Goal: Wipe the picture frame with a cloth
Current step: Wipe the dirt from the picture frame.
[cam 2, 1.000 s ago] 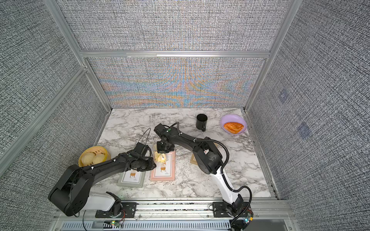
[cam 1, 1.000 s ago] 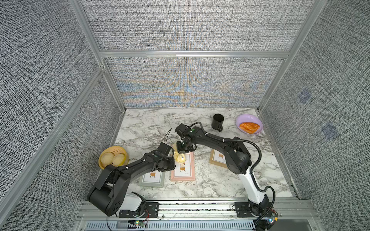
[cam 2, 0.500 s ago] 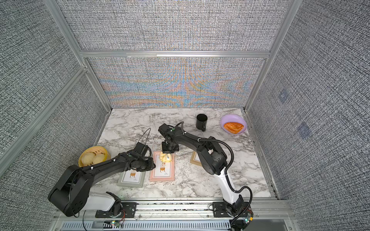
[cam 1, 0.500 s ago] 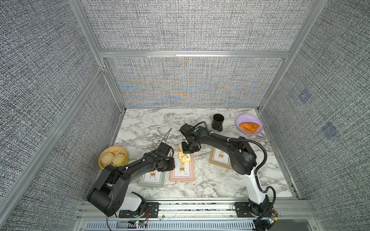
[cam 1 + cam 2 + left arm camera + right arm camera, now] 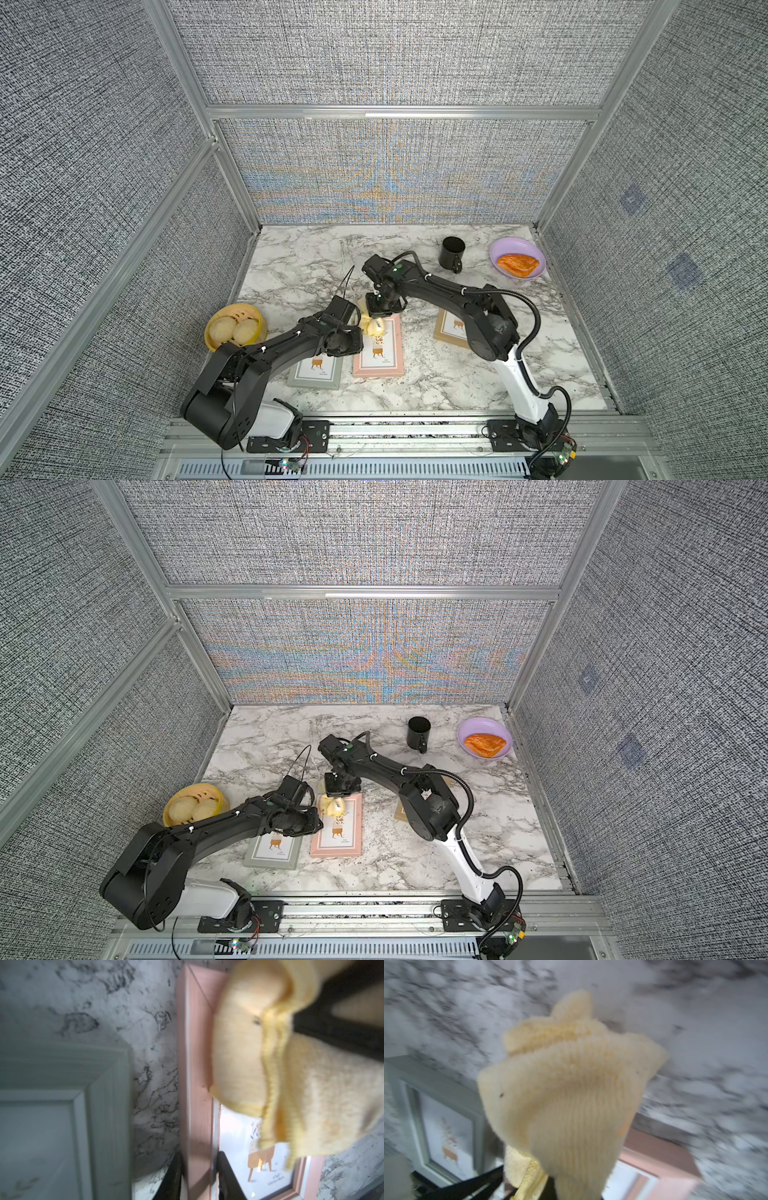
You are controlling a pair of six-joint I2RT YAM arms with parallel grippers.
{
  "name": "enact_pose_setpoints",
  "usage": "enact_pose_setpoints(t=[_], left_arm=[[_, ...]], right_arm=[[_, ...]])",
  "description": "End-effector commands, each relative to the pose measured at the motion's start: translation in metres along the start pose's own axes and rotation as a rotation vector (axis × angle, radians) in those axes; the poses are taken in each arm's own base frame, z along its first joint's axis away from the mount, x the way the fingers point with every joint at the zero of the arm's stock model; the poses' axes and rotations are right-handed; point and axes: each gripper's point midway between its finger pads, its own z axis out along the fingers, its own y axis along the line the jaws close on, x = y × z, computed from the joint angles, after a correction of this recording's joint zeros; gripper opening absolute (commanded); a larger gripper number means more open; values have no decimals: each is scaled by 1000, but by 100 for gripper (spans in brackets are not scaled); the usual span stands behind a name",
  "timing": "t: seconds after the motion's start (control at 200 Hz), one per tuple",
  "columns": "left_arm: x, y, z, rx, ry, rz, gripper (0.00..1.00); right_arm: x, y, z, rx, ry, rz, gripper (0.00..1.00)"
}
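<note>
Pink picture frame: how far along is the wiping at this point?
Done: the cloth is bunched in the shut right gripper, and the left gripper clamps a side rail of the pink frame. In hand: the cloth hangs over the frame's far end, covering one corner. Left: the near glass and rails lie uncovered; whether they were wiped cannot be told.

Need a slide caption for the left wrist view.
Left tool clamps the pink frame by its side rail while the yellow cloth hangs over its corner; grey frame alongside on the marble table.

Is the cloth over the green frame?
No, the cloth hangs over the pink frame's corner; the green frame lies apart, uncovered.
</note>
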Motion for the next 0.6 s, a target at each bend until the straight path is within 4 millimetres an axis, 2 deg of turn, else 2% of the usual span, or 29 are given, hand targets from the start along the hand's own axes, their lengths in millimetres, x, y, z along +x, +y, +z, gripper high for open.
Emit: enact_pose_setpoints(t=[0.0,0.11,0.28,0.425,0.596], left_arm=[[16,19,2,-83,57,-15,2],[15,19,3,-84,55,-17,2],[14,18,5,-82,55,-23,2],[13,19,6,-84,52,-28,1],[11,19,5,-90,45,-32,1]], right_arm=[[9,-33,-13,52,-1,32,0],[18,-46,-21,50,11,15,0],[46,-34,-18,33,94,-80,0],[93,-30,-17,93,170,-148,0],[159,-34,-19,192,258,-144,0]])
